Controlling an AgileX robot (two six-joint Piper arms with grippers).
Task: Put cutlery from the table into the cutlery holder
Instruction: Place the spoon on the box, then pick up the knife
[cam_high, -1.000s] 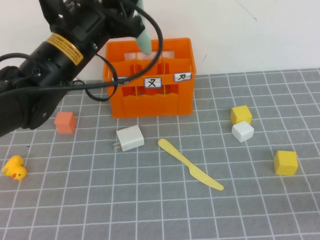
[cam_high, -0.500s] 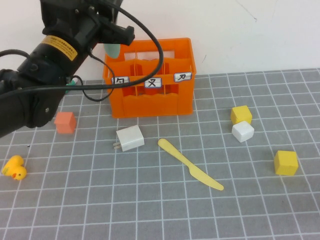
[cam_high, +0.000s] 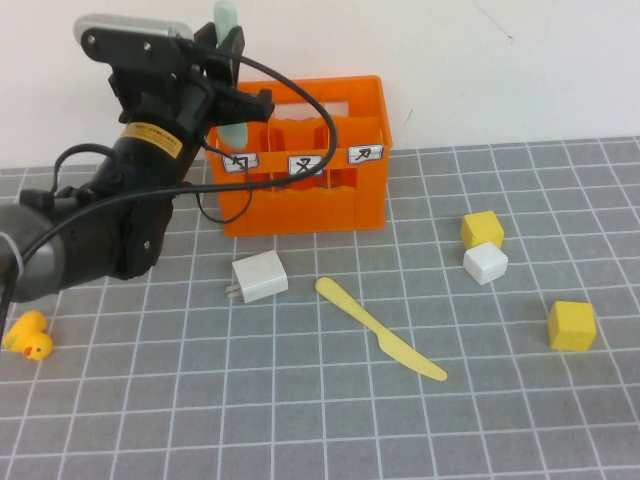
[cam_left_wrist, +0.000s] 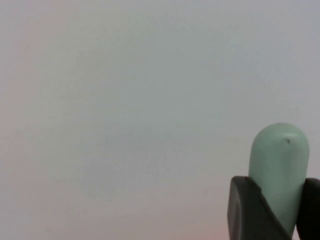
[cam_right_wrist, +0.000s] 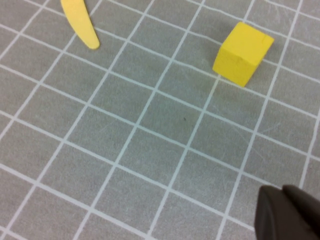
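From the raised camera, a grey table (cam_high: 330, 420) ruled with white grid lines holds an orange cutlery holder (cam_high: 310, 200) near the back wall, with three white labels on its front. The left gripper (cam_high: 232, 75) is raised above the holder's left end, clenched on a mint-green spoon (cam_high: 226, 20) that stands nearly upright, its handle end poking up above the fingers; the spoon is not yet inside any compartment. A pale yellow knife (cam_high: 380, 328) lies flat on the table in front of the holder, well apart from it. Around it sit a white charger block (cam_high: 260, 276), a yellow duck (cam_high: 28, 336) at the left edge, and three small cubes on the right: two yellow (cam_high: 482, 229) (cam_high: 571, 325) and one white (cam_high: 486, 263). The left wrist camera shows mostly blank wall, with the rounded mint spoon end (cam_left_wrist: 278, 172) pinched between two dark fingers (cam_left_wrist: 245, 210). The right wrist camera looks down on the grid, with the knife's tip (cam_right_wrist: 80, 20) at one edge and a yellow cube (cam_right_wrist: 243, 53) nearby; only a dark corner of the right gripper (cam_right_wrist: 287, 212) shows, and it is closed. Judging by this, neither piece is stowed: the spoon awaits lowering in, and the knife remains untouched.
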